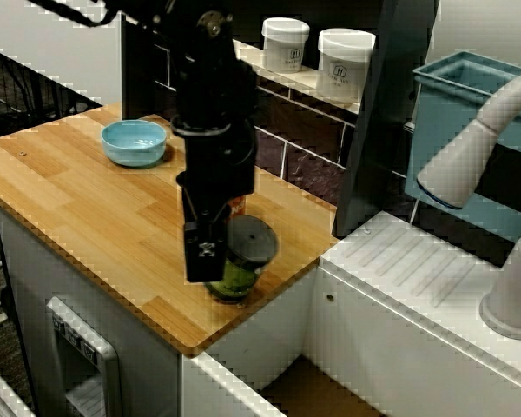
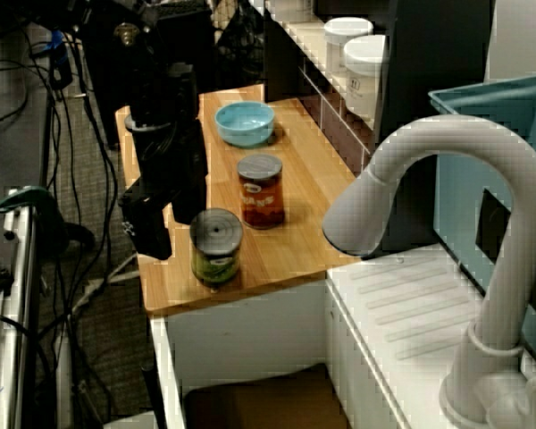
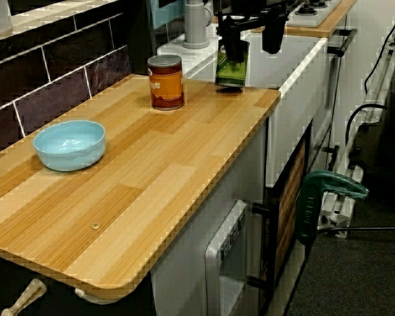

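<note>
Jaws spread, pinching nothing; gripper just beside green can, contact unclear; green can tilted near corner of wooden counter, long axis leaning, lid up; red can upright nearby; blue bowl well apart.

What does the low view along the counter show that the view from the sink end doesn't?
Only the low view: the white drawer front under the counter. Only the sink-end view: the faucet's curved spout. Both: the blue bowl, the red can and the green can beside the end effector.
</note>
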Tool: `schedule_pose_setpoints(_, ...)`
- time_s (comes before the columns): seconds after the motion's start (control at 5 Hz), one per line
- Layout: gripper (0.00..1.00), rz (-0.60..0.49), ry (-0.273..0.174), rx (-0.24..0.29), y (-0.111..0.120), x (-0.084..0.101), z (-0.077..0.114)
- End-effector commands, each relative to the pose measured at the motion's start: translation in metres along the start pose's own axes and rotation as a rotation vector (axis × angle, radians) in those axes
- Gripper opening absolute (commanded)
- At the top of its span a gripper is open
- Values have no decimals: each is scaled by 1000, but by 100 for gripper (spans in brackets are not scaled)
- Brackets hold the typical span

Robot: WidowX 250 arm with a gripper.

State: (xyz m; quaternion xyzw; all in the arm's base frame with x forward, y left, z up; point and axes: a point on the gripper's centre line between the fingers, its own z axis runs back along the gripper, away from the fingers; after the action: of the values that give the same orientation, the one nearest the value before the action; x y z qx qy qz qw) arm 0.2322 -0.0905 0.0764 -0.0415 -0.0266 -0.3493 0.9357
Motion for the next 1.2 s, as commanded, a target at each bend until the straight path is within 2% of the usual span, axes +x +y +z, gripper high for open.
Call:
schedule_pose_setpoints(0.0,100,77,-79,15,-4,25,31)
schedule_pose_setpoints(0.2,100,137,-95,-9,5,18,44)
schedule_pose_setpoints(0.4,100,148,-85,-11,12,8,52)
schedule_pose_setpoints(0.6,100,187,-91,-17,23,-14,66)
schedule_pose_setpoints(0.8,100,197,-80,-12,30,-37,70)
schedule_pose_setpoints(1.0,100,141,-78,64,32,-57,66)
